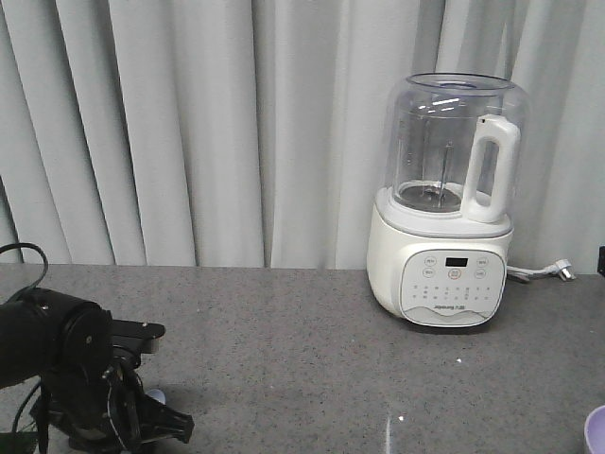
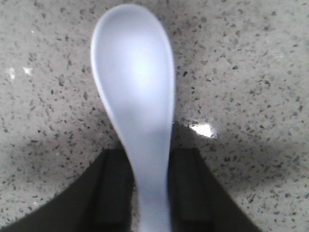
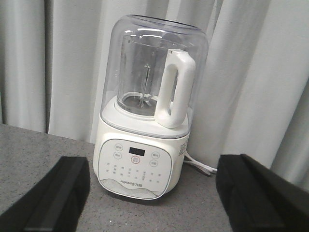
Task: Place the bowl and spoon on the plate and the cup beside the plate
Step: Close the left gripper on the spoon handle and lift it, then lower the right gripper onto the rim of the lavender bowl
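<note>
The pale blue spoon [image 2: 135,87] fills the left wrist view, scoop pointing away over the speckled counter. My left gripper [image 2: 150,166] is shut on its handle, one dark finger [image 2: 113,186] on each side. The exterior view shows that gripper [image 1: 159,423] low at the bottom left, with a bit of the spoon [image 1: 154,392] showing. A sliver of the lavender bowl [image 1: 596,430] shows at the bottom right edge. My right gripper [image 3: 152,195] is open and holds nothing, facing the blender. The plate and the cup are out of view.
A white blender [image 1: 449,203] with a clear jug stands at the back right of the grey counter [image 1: 284,340]; the right wrist view shows it as the blender [image 3: 145,121] close ahead. Its cord [image 1: 544,272] trails right. Grey curtains [image 1: 189,123] hang behind.
</note>
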{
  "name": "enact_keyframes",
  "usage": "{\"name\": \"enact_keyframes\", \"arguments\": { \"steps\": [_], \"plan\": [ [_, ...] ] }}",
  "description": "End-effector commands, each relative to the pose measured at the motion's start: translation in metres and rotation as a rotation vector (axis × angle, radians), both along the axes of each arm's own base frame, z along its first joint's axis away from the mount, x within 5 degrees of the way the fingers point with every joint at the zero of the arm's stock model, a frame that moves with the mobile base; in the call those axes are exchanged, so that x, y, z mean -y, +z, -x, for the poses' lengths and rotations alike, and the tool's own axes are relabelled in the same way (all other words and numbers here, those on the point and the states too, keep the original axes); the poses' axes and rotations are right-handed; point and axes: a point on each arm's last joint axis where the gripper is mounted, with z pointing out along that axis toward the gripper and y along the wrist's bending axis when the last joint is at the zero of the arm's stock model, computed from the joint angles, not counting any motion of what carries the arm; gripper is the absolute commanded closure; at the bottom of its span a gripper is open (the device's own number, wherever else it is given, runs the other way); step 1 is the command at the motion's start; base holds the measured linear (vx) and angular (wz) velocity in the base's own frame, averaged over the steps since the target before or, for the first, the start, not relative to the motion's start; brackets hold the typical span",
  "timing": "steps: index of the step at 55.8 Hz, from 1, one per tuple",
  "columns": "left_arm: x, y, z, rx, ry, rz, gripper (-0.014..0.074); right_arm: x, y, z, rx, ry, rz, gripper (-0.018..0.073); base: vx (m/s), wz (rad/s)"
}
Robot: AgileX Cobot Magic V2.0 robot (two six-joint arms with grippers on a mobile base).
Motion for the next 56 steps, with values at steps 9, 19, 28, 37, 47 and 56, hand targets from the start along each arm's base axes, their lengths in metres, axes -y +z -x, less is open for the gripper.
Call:
{"name": "enact_keyframes", "arguments": {
  "steps": [9,19,28,37,47,56],
  "plan": [
    [0.025,0.016,0.010,0.055,-0.136,0.032,0.0604,0.001,0.017,0.003,0.092,-0.001,0.030,-0.0022,0.00,0.00],
    [0.038,0.052,0.024,0.169,-0.262,0.055,0.0604,0.003,0.008,0.006,-0.069,-0.025,0.013,-0.0022,0.00,0.00],
    [0.035,0.113,0.043,0.409,-0.279,0.147,0.0603,0.015,0.002,0.009,-0.287,-0.185,-0.101,0.0009,0.00,0.00],
    [0.020,0.164,0.070,0.596,-0.289,0.206,0.0603,0.033,-0.015,-0.004,-0.435,-0.443,-0.117,0.0106,0.00,0.00],
    [0.015,0.170,0.078,0.606,-0.335,0.172,0.0603,0.031,-0.025,-0.017,-0.487,-0.448,-0.149,0.0120,0.00,0.00],
    [0.015,0.168,0.079,0.586,-0.343,0.160,0.0603,0.027,-0.031,-0.031,-0.525,-0.399,-0.089,0.0120,0.00,0.00]
  ]
}}
